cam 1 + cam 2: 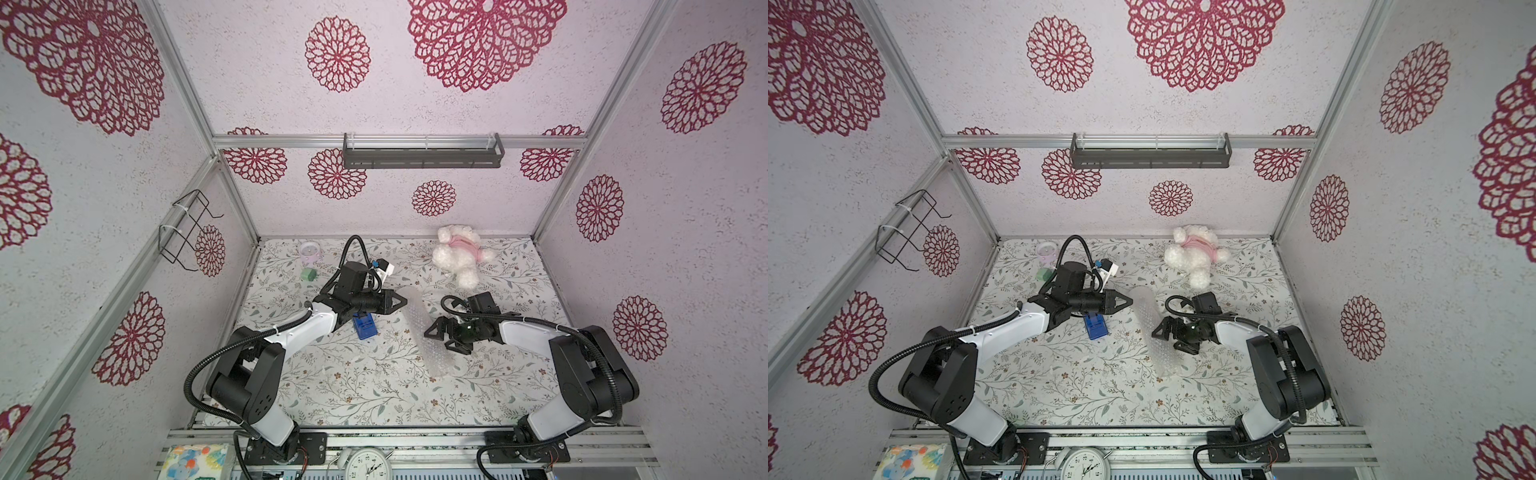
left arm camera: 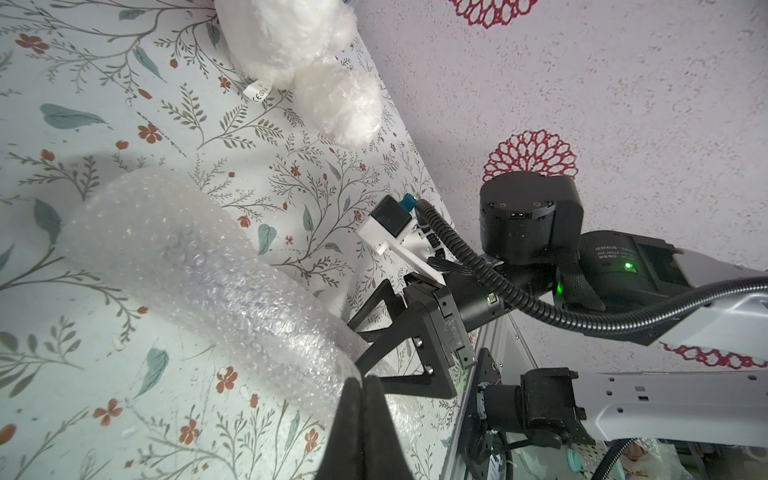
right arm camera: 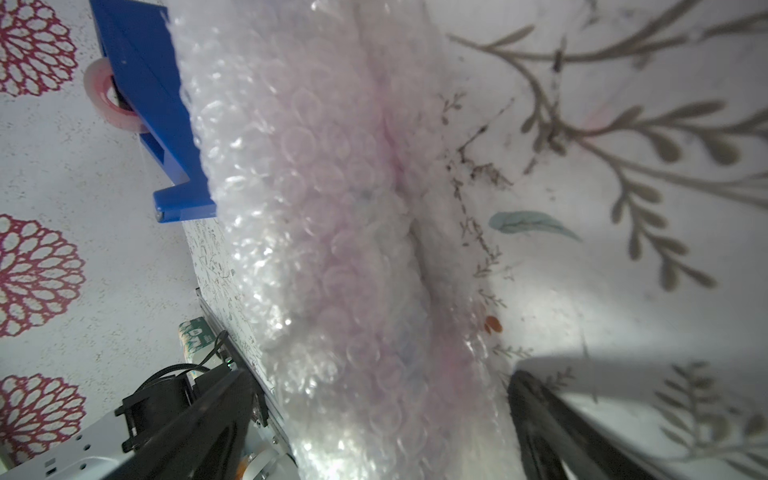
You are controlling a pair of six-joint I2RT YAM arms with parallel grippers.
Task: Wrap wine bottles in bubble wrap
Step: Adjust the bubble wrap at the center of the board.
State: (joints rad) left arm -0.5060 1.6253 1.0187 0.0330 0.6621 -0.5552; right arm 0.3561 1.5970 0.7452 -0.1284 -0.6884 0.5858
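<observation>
The bubble wrap (image 1: 417, 312) (image 1: 1147, 316) lies mid-table as a long clear roll running from far to near. The wine bottle is hidden; only a faint bluish tint shows through the roll (image 2: 208, 270) in the left wrist view. My left gripper (image 1: 406, 300) (image 1: 1133, 300) (image 2: 365, 380) is shut, its tip above the far end's edge. I cannot tell whether it pinches any film. My right gripper (image 1: 436, 340) (image 1: 1163, 340) (image 3: 380, 374) is open and straddles the roll (image 3: 332, 208) from the right, one finger on each side.
A blue tape dispenser (image 1: 365, 326) (image 3: 149, 104) sits just left of the roll, under my left arm. A white plush toy (image 1: 459, 253) lies at the back right. A green block (image 1: 308, 275) and a pale cup (image 1: 309, 251) stand at the back left.
</observation>
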